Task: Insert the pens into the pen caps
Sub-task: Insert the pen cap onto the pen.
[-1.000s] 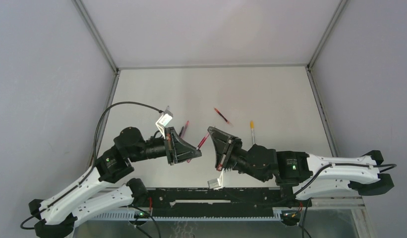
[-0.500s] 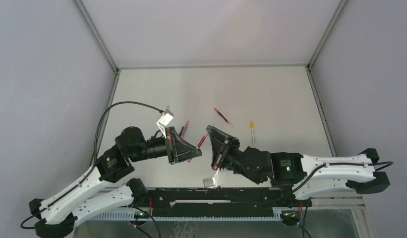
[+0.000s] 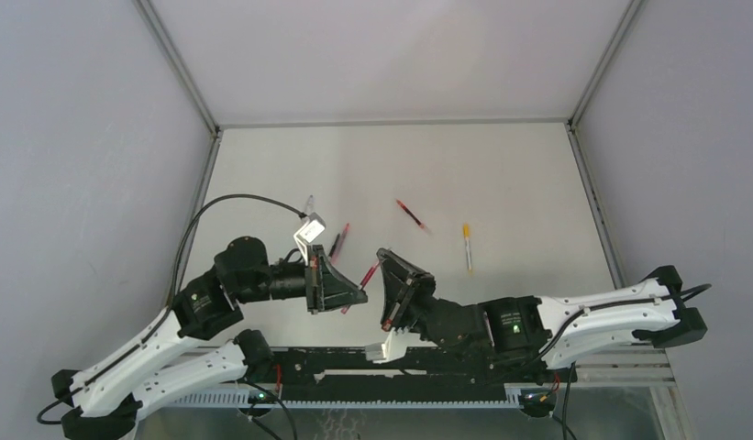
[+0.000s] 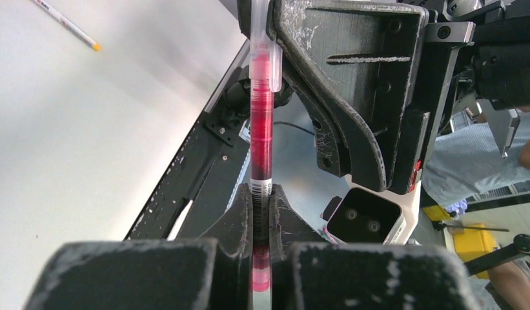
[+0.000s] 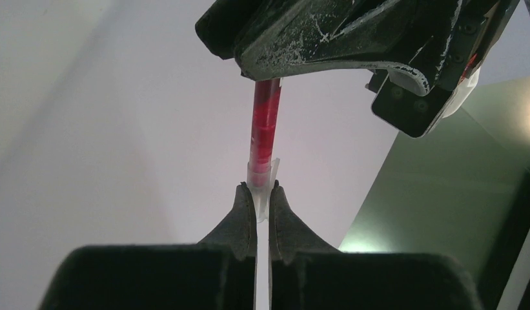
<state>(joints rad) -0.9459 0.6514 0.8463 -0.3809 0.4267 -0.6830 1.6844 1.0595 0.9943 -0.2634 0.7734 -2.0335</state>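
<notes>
Swung in leftward with right gripper (image 5: 262, 190), clamped on translucent whitish plastic cap (image 4: 265, 71). Met left gripper (image 4: 262, 194), pinched on red-inked clear stick pen (image 4: 261, 129). Now tip-in-cap, mid-air by table (image 3: 501, 165) front edge. Reads as insertion begun, unfinished.

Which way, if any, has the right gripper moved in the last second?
Yes. The right gripper, shut on the clear cap, has shifted toward the near edge and slightly left, away from the yellow-ended pen, which stayed put.
</notes>
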